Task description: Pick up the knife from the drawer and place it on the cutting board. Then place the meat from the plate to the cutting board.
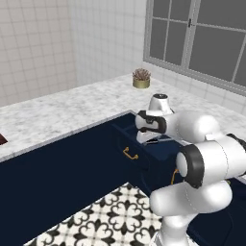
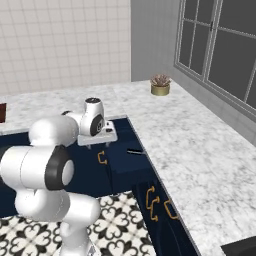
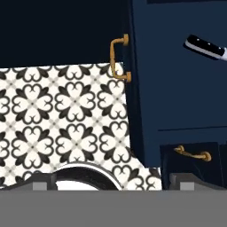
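The navy drawer stands pulled out from the corner cabinet, its brass bar handle facing the floor side. Inside lies the knife; in the hand view its black handle shows at the upper right, with the blade cut off by the frame edge. My gripper hovers above the floor just in front of the drawer, apart from the knife, open and holding nothing. A sliver of the dark reddish cutting board shows at the counter's far left edge. The plate and the meat are out of view.
A marble counter wraps the corner, with a small potted plant near the window. Neighbouring navy drawers carry brass handles. A black-and-white patterned floor lies below, and my own arm bulks in front.
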Robot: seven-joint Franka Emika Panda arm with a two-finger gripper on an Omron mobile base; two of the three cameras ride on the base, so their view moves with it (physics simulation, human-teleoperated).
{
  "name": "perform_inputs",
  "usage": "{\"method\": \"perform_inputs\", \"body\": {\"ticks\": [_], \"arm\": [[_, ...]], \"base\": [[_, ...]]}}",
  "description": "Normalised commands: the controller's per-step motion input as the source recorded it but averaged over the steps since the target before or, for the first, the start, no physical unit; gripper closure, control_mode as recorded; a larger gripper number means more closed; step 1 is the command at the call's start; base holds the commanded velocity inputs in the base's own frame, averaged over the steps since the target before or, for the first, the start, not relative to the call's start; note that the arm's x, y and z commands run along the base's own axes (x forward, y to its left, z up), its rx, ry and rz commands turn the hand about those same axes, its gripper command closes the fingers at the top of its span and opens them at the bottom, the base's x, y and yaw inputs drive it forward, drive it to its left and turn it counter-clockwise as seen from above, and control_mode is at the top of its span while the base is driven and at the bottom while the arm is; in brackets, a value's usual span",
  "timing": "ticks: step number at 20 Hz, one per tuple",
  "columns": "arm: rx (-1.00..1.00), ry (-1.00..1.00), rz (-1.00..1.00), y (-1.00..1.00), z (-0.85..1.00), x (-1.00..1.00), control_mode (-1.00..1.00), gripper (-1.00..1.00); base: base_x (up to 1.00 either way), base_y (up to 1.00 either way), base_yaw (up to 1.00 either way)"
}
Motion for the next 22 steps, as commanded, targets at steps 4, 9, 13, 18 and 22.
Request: {"method": "perform_inputs", "body": {"ticks": [4,9,13,18,22], "arm": [[0.0,0.03,0.04,-0.02,-0.26,0.35,-1.0,-1.0],[0.0,0.0,0.03,-0.01,-0.34,0.35,-1.0,-1.0],[0.0,0.01,0.03,-0.09,-0.26,0.39,-1.0,-1.0],[0.0,0.01,0.02,-0.06,-0.29,0.51,-1.0,-1.0],[0.0,0.0,0.02,-0.01,-0.38,0.51,-1.0,-1.0]], "base": [[0.0,0.0,0.0],[0.0,0.0,0.0],[0.0,0.0,0.0],[0.0,0.0,0.0],[0.0,0.0,0.0]]}}
